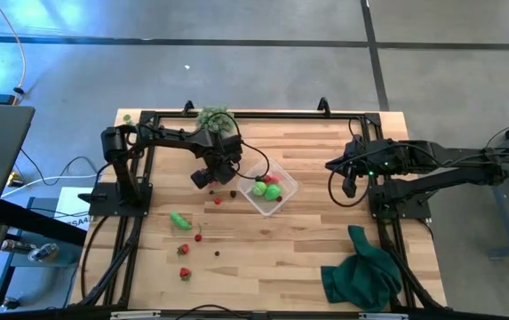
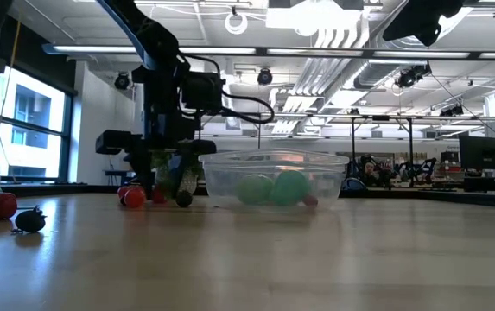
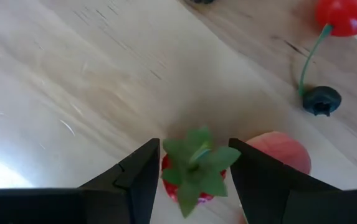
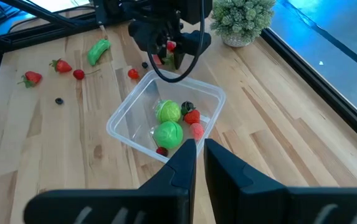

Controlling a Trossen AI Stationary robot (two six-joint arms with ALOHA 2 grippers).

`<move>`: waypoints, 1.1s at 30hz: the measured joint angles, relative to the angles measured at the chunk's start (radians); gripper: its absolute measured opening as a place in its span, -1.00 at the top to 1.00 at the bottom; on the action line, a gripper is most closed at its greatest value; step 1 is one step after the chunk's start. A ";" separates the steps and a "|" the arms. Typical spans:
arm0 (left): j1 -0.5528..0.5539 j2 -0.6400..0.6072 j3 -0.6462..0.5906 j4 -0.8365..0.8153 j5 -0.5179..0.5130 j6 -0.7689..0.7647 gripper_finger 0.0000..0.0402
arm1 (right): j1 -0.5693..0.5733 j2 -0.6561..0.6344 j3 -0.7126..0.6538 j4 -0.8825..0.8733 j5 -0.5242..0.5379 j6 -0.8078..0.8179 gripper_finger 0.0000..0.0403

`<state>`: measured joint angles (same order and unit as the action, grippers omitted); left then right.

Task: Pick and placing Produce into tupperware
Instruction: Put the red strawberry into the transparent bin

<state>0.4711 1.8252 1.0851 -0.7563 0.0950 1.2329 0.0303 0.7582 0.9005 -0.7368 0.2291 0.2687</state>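
My left gripper point(image 1: 211, 174) points down just off the far-left side of the clear tupperware point(image 1: 285, 201), low over the table, shut on a red strawberry point(image 3: 194, 180) with green leaves. Beside it lie a second red piece point(image 3: 279, 153), a dark berry point(image 3: 321, 100) and a cherry point(image 3: 346, 15). The tupperware holds two green balls point(image 4: 168, 134) and a few small red pieces. More produce lies loose to the near left: a green oblong point(image 1: 180, 220) and strawberries point(image 1: 184, 251). My right gripper point(image 4: 200, 155) waits shut, raised at the table's right. My left gripper pinches the strawberry's red body point(image 3: 169, 182) between its two fingers, one on each side, coming from above and pointing down. The strawberry sits upright, leaves up. Its lower end is hidden, so I cannot tell whether it rests on the table.
A pale green bushy clump point(image 1: 214, 116) stands at the far edge behind the left arm. A dark green cloth point(image 1: 365, 271) lies at the near right. Black frame rails point(image 1: 131, 231) run along both sides. Bare wood lies between the loose produce and the cloth.
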 joint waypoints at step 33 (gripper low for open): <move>0.000 0.000 0.000 0.000 -0.019 -0.089 0.35 | 0.000 0.000 0.000 0.000 0.000 0.000 0.88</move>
<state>0.4709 1.8252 1.0854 -0.7567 0.0757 1.1442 0.0305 0.7582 0.9005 -0.7368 0.2288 0.2685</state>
